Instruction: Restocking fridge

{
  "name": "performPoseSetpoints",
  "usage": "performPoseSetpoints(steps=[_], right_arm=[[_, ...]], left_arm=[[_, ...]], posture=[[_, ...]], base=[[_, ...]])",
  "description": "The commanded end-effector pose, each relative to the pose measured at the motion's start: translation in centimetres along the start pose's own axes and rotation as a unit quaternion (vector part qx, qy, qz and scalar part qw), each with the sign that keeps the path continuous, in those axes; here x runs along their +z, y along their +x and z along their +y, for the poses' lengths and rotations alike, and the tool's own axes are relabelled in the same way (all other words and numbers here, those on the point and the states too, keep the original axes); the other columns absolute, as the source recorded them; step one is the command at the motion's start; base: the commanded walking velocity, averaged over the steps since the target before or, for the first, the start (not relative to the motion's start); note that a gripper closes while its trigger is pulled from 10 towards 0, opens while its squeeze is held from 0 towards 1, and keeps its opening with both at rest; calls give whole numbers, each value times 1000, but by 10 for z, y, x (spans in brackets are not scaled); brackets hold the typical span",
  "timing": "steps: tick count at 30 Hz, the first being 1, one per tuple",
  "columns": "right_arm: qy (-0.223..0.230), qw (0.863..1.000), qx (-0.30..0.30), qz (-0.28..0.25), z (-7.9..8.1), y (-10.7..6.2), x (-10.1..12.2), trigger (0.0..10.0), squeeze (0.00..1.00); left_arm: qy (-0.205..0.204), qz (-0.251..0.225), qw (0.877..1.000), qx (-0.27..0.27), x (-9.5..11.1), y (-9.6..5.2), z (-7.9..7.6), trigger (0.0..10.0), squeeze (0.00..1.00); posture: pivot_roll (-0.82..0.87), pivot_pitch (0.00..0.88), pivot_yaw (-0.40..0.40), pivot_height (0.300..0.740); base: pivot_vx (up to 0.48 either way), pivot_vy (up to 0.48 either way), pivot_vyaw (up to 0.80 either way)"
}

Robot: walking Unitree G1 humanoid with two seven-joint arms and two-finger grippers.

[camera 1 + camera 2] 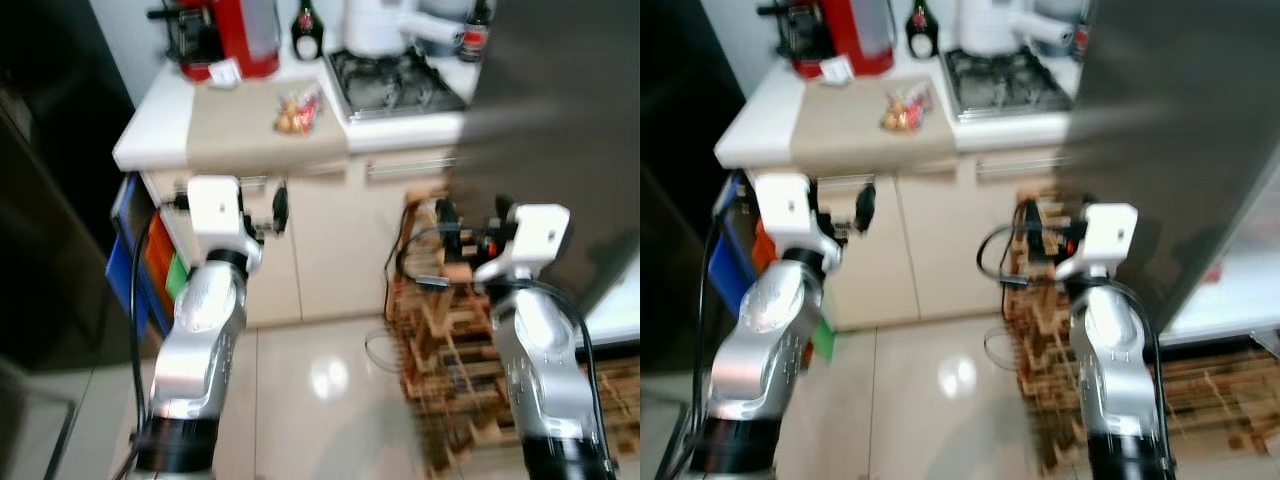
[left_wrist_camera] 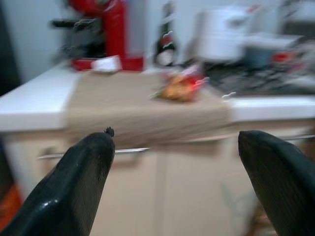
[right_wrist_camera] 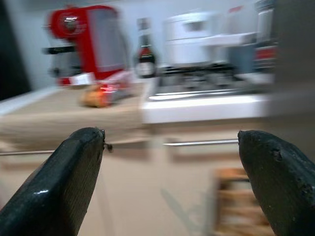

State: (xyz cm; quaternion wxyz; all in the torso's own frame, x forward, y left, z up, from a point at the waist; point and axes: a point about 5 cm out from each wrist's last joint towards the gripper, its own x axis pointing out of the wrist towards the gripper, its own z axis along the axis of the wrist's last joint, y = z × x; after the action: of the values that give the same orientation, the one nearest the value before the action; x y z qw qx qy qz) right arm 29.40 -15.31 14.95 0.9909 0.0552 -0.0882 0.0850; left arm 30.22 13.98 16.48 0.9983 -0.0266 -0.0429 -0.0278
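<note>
A small orange and red snack packet (image 1: pixel 298 112) lies on a beige mat (image 1: pixel 240 130) on the white counter (image 1: pixel 150 120). It also appears as the packet (image 2: pixel 179 87) ahead of my left gripper. My left gripper (image 1: pixel 280 205) is raised in front of the cabinet doors below the counter, open, with nothing between its fingers (image 2: pixel 83 172). My right gripper (image 1: pixel 445 218) is held up at the same height over a wooden rack, also open and empty, its fingers (image 3: pixel 74 172) wide apart. The dark grey fridge door (image 1: pixel 560 140) stands at the right. The views are blurred.
On the counter stand a red coffee machine (image 1: pixel 235 35), a dark bottle (image 1: pixel 305 30), a white appliance (image 1: pixel 375 25) and a gas hob (image 1: pixel 395 85). A wooden rack (image 1: pixel 450 340) stands on the tiled floor at the right. Blue crates (image 1: pixel 130 265) sit left of the cabinet.
</note>
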Motion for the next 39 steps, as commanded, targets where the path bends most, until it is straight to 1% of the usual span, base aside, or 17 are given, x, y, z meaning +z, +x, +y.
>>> performPoseSetpoints(steps=[1,9,15,16,17,18,19,21,25,29,31,33,34,36,37,38,39], right_arm=[[-12,1000,-27,2,-10,-1,0,10000,0],[-20,999,-23,-11,-9,1,4,10000,0],[-18,999,-23,-12,-8,2,4,10000,0],[-20,999,-22,-13,-7,3,4,10000,0],[-22,999,-20,-14,-6,4,4,10000,0],[-22,999,-20,-14,-6,4,4,10000,0],[-24,999,-17,-17,-4,4,5,10000,0],[-24,999,-17,-17,-4,4,5,10000,0],[-26,999,-14,-21,-2,4,6,10000,0],[-37,999,-12,-23,-1,3,8,10000,0],[-37,999,-12,-23,-1,3,8,10000,0],[-41,999,-12,-25,-2,1,9,10000,0],[-41,999,-12,-25,-2,1,9,10000,0],[-38,999,-18,-31,-4,-1,10,10000,0],[-38,999,-18,-32,-4,-2,10,10000,0],[-38,999,-18,-32,-4,-2,10,10000,0],[-38,999,-18,-32,-4,-2,10,10000,0]], left_arm=[[-4,-6,1000,-11,3,2,-7,10000,0],[-13,-15,1000,-7,6,6,-6,10000,0],[-11,-18,1000,-13,8,8,-6,10000,0],[-7,-17,1000,-20,9,11,-7,10000,0],[3,-17,999,-39,12,20,-8,10000,0],[3,-17,999,-39,12,20,-8,10000,0],[1,-25,999,-44,18,26,-7,10000,0],[1,-25,999,-44,18,26,-7,10000,0],[-5,-33,998,-54,25,31,-6,10000,0],[-13,-38,996,-78,27,32,-11,10000,0],[-13,-38,996,-78,27,32,-11,10000,0],[-22,-43,994,-94,30,34,-17,10000,0],[-22,-43,994,-94,30,34,-17,10000,0],[-20,-52,991,-120,36,37,-27,10000,0],[-17,-56,988,-141,41,40,-36,10000,0],[-4,-51,986,-160,46,47,-44,10000,0],[-4,-51,986,-160,46,47,-44,10000,0]], posture=[[-100,0,69,740],[-101,0,67,740],[-99,0,71,740],[-97,0,69,740],[-97,0,69,740],[-97,0,69,740],[-98,0,69,740],[-98,0,69,740],[-101,0,73,740],[-106,0,79,740],[-106,0,79,740],[-109,0,80,740],[-109,0,80,740],[-109,0,80,740],[-108,0,76,740],[-108,0,77,740],[-108,0,77,740]], base=[[480,0,0],[480,0,0],[480,0,0],[480,0,0],[480,0,0],[480,0,0],[480,0,0],[480,0,0],[480,0,0],[480,0,0],[480,0,0],[480,0,-800],[480,0,-800],[480,0,-731],[0,0,0],[0,0,0],[0,0,0]])
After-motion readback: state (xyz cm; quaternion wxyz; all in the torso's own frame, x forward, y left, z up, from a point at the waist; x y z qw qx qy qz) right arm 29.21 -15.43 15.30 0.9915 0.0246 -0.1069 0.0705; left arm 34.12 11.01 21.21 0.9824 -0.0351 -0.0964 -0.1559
